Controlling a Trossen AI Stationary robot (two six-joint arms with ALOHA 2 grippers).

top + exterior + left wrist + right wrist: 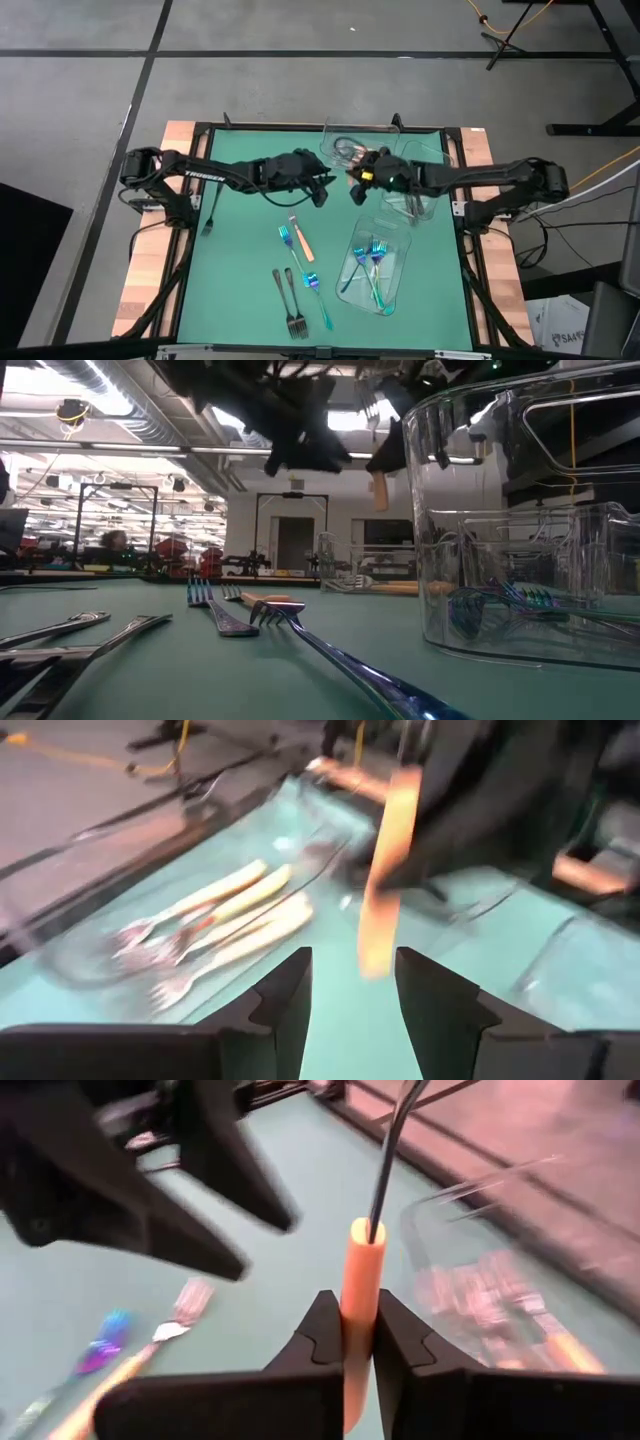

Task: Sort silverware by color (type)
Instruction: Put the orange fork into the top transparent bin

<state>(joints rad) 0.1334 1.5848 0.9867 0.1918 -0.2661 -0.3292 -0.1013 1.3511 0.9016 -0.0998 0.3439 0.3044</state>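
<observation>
My right gripper [356, 187] is shut on an orange-handled fork [360, 1270] above the table's middle, toward its far side. My left gripper [322, 192] is open and empty just to the left of the fork, and the orange handle [385, 870] hangs just beyond its fingertips [350, 990]. An orange fork [301, 240] and a blue fork [288, 238] lie flat on the green mat. Two dark forks [291, 303] and another blue fork [318, 296] lie nearer the front. One dark fork [210, 214] lies at the left. My right gripper pinches the fork's orange handle [360, 1315] between its two fingers, coming from the table's right. The fork stands roughly upright across the fingers. Its metal neck [385, 1160] rises above the handle and the handle's free end [379, 495] hangs below, clear of the table.
A clear tray [345, 150] with orange forks [220, 915] stands at the far middle. A second clear tray [418, 190] sits under my right arm. A third clear tray [392, 248] at the front right holds blue forks [372, 262]. The bare mat lies to the left and front left.
</observation>
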